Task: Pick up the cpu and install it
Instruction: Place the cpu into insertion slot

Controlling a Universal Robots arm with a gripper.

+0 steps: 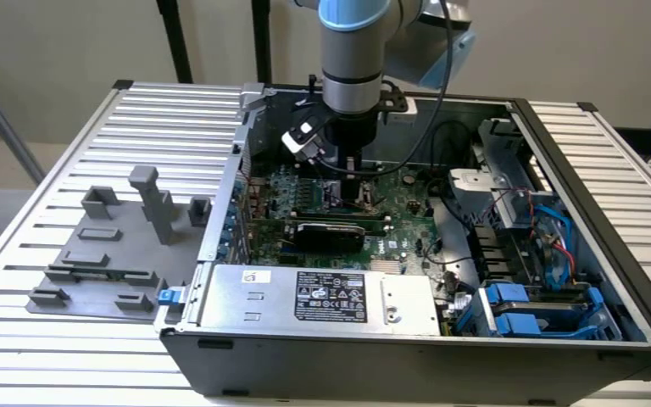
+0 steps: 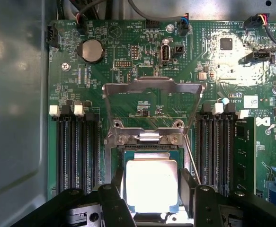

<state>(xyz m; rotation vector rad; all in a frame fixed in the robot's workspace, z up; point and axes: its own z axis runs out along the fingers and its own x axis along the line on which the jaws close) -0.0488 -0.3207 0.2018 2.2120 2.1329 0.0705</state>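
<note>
The cpu (image 2: 152, 182) appears grasped by the gripper (image 2: 152, 188) over the open socket (image 2: 147, 152), near the exterior view's middle. It should be kept level and squared to the socket.

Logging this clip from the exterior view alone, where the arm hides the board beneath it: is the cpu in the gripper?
Observer: The exterior view alone cannot show that. In the wrist view the gripper is shut on the cpu, its fingers against two opposite edges.
Operator: Where is it over the board?
Observer: Right over the socket, between the two banks of memory slots. I cannot tell whether it is seated.
Operator: Is the socket's retention frame open?
Observer: Yes, the metal frame is swung back, away from the socket and towards the coin battery.
</note>
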